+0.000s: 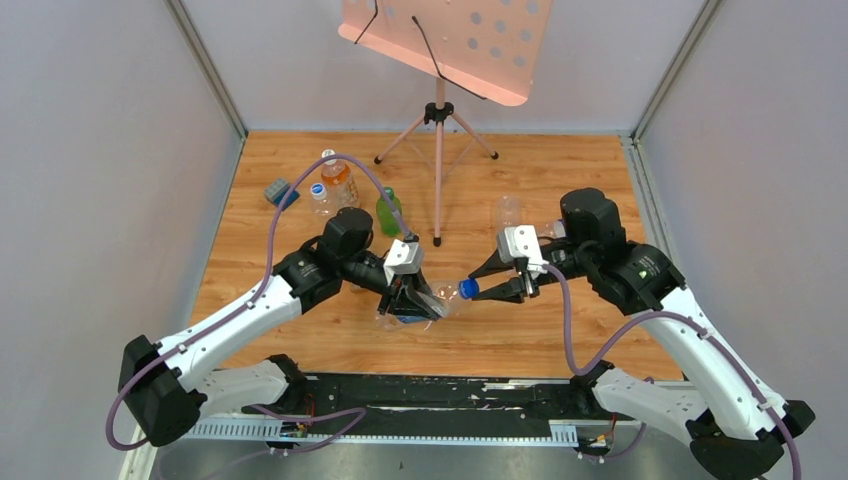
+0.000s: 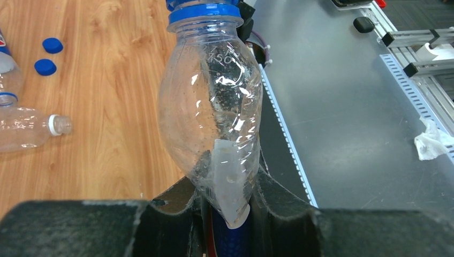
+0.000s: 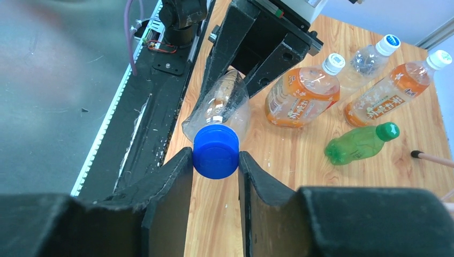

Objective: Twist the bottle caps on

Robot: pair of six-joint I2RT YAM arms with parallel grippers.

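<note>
My left gripper (image 1: 412, 300) is shut on the lower end of a clear plastic bottle (image 2: 209, 107), holding it above the table near the front edge with its neck pointing right. A blue bottle cap (image 3: 216, 152) sits on that neck. My right gripper (image 3: 216, 160) is shut on this cap, one finger pressed against each side; from above the cap (image 1: 467, 289) shows just left of the right fingertips. Two loose blue caps (image 2: 52, 45) lie on the wood beside an uncapped clear bottle (image 2: 27, 128).
Two orange-labelled bottles (image 3: 302, 96), a clear capped bottle (image 3: 369, 59) and a green bottle (image 3: 361, 143) stand on the wood behind the left arm. A blue-grey block (image 1: 281, 192) sits far left. A music stand's tripod (image 1: 437, 120) stands at the back centre.
</note>
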